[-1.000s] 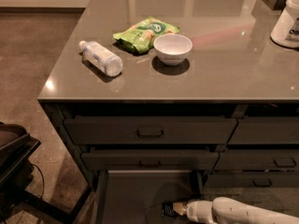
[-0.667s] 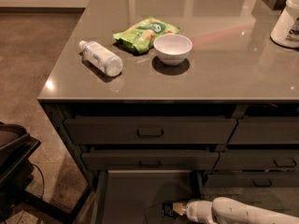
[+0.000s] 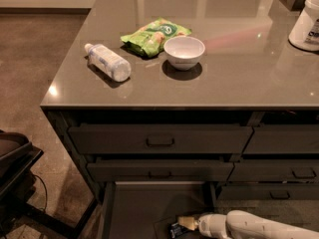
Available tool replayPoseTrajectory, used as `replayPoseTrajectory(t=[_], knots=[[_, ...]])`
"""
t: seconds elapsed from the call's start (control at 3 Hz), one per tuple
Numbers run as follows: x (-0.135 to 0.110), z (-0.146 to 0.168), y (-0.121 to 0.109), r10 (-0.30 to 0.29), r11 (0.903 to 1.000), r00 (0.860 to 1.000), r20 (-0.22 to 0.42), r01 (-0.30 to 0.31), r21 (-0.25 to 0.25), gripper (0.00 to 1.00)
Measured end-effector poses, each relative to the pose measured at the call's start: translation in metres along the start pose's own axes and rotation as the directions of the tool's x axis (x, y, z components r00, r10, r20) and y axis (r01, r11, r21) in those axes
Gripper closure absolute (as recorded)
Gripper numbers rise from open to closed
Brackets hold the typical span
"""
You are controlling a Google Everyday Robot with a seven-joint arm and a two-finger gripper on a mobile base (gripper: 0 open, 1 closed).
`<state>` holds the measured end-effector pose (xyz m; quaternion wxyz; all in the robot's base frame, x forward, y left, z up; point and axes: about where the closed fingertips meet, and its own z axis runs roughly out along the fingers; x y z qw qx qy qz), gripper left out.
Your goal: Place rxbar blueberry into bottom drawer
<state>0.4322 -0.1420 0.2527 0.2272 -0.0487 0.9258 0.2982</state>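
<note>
The end effector point(image 3: 186, 224) is open just above the rxbar blueberry point(image 3: 175, 230) in the bottom drawer point(image 3: 134, 208) (pulled open).

Grey glossy countertop point(image 3: 239, 78) holding a clear bottle point(image 3: 107, 62) on its side, a green snack bag point(image 3: 153, 35) just beside a white bowl point(image 3: 184, 52), and a white container point(image 3: 306, 22) at the right edge. The gripper point(image 3: 181, 224) sits low over the bottom drawer point(image 3: 144, 208).

The pincer point(image 3: 186, 223), tan on a white arm, sits low over the dark grey bottom drawer point(image 3: 144, 208), by the dark blue, white-marked rxbar blueberry point(image 3: 175, 230). The desk point(image 3: 239, 78) is glossy grey, the bag point(image 3: 154, 34) green, the bowl point(image 3: 184, 51) white.
</note>
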Motion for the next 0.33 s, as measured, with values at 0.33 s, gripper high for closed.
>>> replayPoseTrajectory(t=[0.33], knots=[[0.0000, 0.0000, 0.0000, 0.000, 1.0000, 1.000, 0.000, 0.000, 0.000, 0.00]])
